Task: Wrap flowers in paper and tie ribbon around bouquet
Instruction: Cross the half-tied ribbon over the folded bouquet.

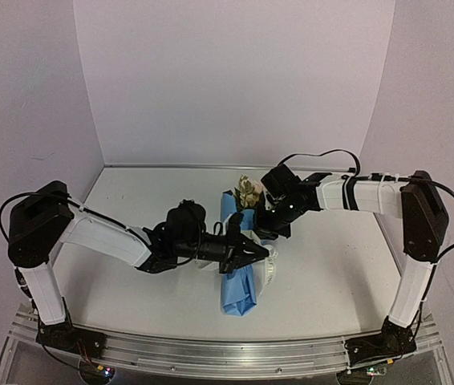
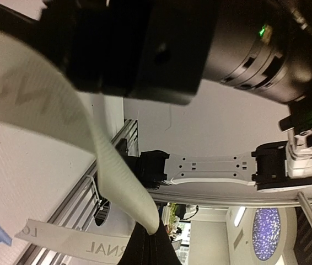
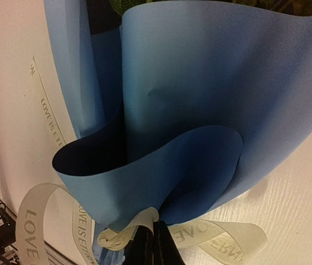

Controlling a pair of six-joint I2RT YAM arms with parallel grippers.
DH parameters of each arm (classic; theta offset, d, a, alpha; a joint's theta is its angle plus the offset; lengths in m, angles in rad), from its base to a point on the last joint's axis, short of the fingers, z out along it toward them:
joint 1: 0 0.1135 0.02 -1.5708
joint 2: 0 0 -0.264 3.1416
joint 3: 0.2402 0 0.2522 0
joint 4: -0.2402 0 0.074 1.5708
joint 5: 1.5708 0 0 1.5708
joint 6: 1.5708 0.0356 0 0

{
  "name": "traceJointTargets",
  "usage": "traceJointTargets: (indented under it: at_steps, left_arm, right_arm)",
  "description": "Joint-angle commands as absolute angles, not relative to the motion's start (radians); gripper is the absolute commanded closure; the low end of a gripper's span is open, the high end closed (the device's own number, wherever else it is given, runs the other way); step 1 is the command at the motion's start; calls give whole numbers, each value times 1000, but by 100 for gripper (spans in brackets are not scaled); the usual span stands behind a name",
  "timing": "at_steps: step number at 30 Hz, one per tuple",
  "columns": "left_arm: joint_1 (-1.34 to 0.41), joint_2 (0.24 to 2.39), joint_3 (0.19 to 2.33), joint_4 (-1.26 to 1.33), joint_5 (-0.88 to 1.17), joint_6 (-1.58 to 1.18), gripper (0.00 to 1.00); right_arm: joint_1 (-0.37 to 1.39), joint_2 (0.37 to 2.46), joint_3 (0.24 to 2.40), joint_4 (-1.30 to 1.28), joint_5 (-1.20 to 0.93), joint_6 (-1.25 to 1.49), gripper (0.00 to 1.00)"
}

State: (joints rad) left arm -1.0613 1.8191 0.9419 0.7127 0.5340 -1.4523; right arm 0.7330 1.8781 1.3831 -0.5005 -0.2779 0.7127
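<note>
paper (image 1: 239,295) lies rolled round the flowers (image 1: 249,191) at mid-table, blooms poking out toward the far wall. both claws meet over its middle: left gripper (image 1: 261,257) and right gripper (image 1: 275,230) each pinch the ribbon (image 3: 222,237), which loops beside the wrap. table (image 1: 339,273) runs wide on either side.

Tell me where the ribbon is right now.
The ribbon loops against the blue paper's lower edge in the right wrist view, pinched by the right gripper; the left gripper holds another stretch.
</note>
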Motion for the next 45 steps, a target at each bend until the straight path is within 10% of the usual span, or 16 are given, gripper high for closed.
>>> traceJointTargets:
  at_steps: [1,19,29,45]
  left_arm:
    - [-1115,1922,1068,664,527,-1394,100]
    - [-1136,1772,1156,426,471,-1046,36]
    - [-961,1549,1024,322,459,-857,47]
    - [-749,1787,1212,28,884,-407,55]
  right_arm:
    - [713,1903,1446,-507,-363,661,100]
    - [706,1777,1334,-446,-338,636,100]
    - [758,1701,1241,-351,-267,593,100]
    - [864,1637,1204,-250,-71,498,100]
